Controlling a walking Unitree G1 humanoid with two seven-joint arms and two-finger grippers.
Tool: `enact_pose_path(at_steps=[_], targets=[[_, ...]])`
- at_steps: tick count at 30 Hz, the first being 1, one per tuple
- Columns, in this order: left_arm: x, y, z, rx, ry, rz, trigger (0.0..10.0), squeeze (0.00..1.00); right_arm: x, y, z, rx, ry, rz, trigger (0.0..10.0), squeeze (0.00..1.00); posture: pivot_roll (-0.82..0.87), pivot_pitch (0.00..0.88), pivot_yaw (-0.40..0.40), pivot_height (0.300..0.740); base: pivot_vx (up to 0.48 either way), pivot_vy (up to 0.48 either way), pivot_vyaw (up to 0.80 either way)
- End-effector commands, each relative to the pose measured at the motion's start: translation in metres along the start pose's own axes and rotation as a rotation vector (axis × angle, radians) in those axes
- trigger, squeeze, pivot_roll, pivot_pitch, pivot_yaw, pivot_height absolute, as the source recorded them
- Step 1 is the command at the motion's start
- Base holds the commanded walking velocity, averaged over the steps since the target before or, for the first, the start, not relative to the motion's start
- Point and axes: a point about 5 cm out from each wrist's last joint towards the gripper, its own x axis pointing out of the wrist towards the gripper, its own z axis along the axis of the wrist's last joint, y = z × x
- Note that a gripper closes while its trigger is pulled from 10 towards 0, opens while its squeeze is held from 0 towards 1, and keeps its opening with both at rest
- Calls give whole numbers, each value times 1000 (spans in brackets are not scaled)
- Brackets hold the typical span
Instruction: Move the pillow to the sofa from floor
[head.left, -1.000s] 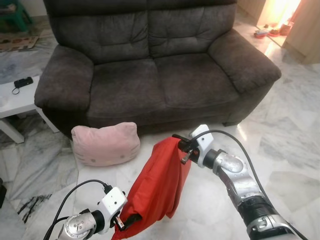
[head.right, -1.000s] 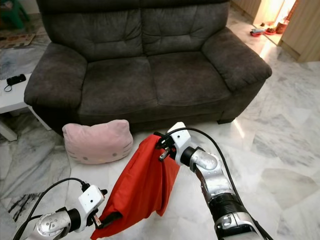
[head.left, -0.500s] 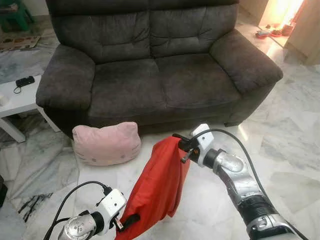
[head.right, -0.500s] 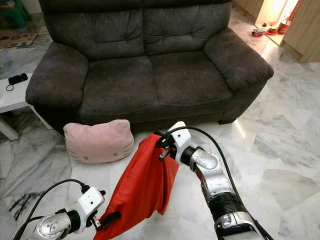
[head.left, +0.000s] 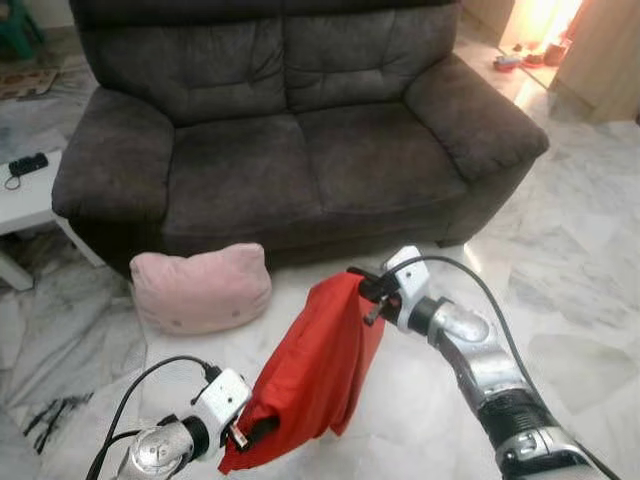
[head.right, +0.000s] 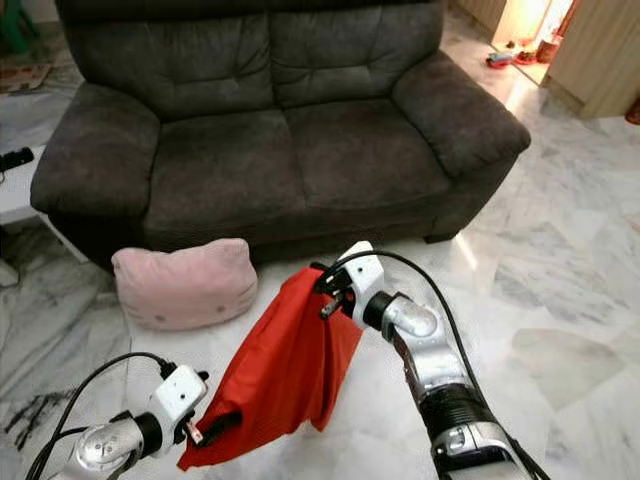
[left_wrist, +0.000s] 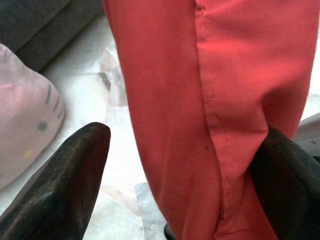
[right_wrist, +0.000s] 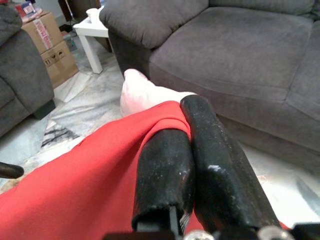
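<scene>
A red cloth (head.left: 320, 370) is hanging in the air in front of the dark grey two-seat sofa (head.left: 290, 130), stretched slantwise between the two grippers above the pale marble floor (head.left: 580, 280). The right gripper (head.left: 366, 290) is pinching the cloth's upper corner, its two black fingers (right_wrist: 195, 165) pressed together on a fold of the red fabric, just off the sofa's front edge. The left gripper (head.left: 243, 440) is open at the cloth's lower corner farther out from the sofa; in the left wrist view its fingers (left_wrist: 60, 190) are standing apart with the red cloth (left_wrist: 210, 115) running between them. A pink cat-face cushion (head.left: 200, 287) is lying on the floor against the sofa's base, below its left seat. A white side table (head.left: 20, 195) is standing beside the sofa's left armrest, with a small black object (head.left: 22, 165) on top.
</scene>
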Motion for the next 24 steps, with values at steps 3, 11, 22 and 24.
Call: enact_pose_path(at_steps=[3, 11, 22, 24], targets=[[-2, 2, -3, -14, -2, 17, 10000, 0, 3, -5, 37, -56, -152, -9, 10000, 0, 45, 101, -41, 740, 0, 0, 0], [-9, -12, 1, -29, -13, -135, 10000, 0, 5, -6, 38, -55, -150, -15, 10000, 0, 44, 101, -41, 740, 0, 0, 0], [-16, -17, -7, -32, 64, -207, 10000, 0, 8, -4, 39, -59, -146, -7, 10000, 0, 46, 101, -42, 740, 0, 0, 0], [-14, -20, -16, -41, 104, -205, 10000, 0, 9, -4, 41, -64, -152, -4, 10000, 0, 36, 98, -37, 740, 0, 0, 0]])
